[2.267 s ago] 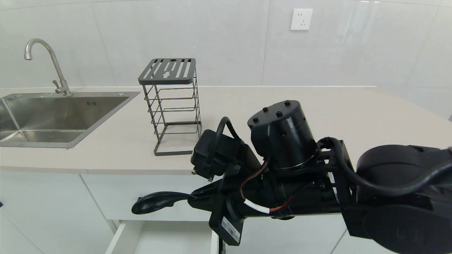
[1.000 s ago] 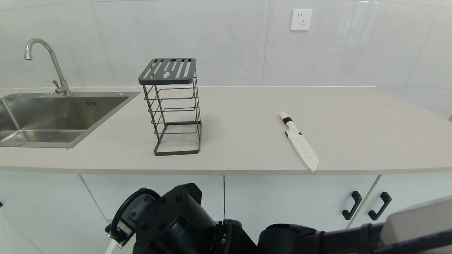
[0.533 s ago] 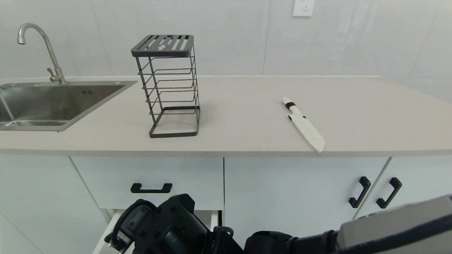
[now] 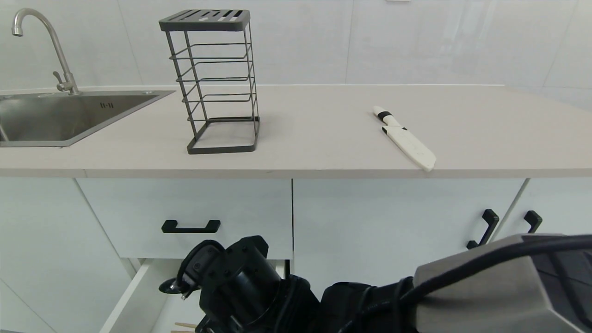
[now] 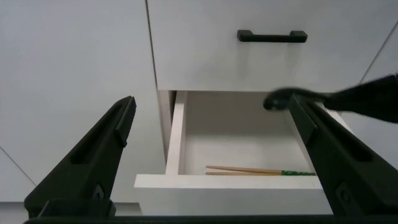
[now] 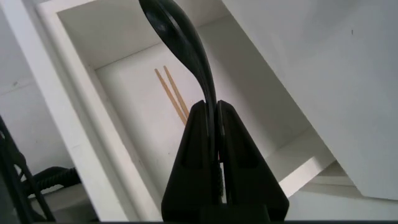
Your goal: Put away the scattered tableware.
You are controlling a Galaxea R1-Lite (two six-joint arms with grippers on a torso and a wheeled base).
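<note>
Right tool [image 6: 213, 115] is clamping the black spoon [image 6: 179, 37] by its handle, with the bowl sticking out past the fingertips and hanging over the open drawer [image 6: 68, 112]. The spoon is looking like stiff, light plastic with a smooth finish, so I'm expecting it to swing in a two-finger pinch; holding it along the handle, as now, is reading as the right spot. Left tool [image 5: 210, 102] is sitting with its fingers spread wide, carrying nothing and facing the drawer front. Chopsticks [image 6: 174, 96] are lying on the drawer floor just beyond the spoon, so a low release is looking safe and nothing fragile is sitting underneath. Drawer side walls are flanking the right tool and the closed drawer front with the black handle [image 5: 272, 36] is hanging directly above the opening, so headroom is looking like the tight limit. Knife [image 4: 404, 138] is lying on the worktop [image 4: 323, 125] well above both tools, blade tip reaching the front edge. It's looking thin, stiff and sharp, so the handle end is the place to grip. Wire rack [image 4: 212, 78] is standing well apart from the knife.
</note>
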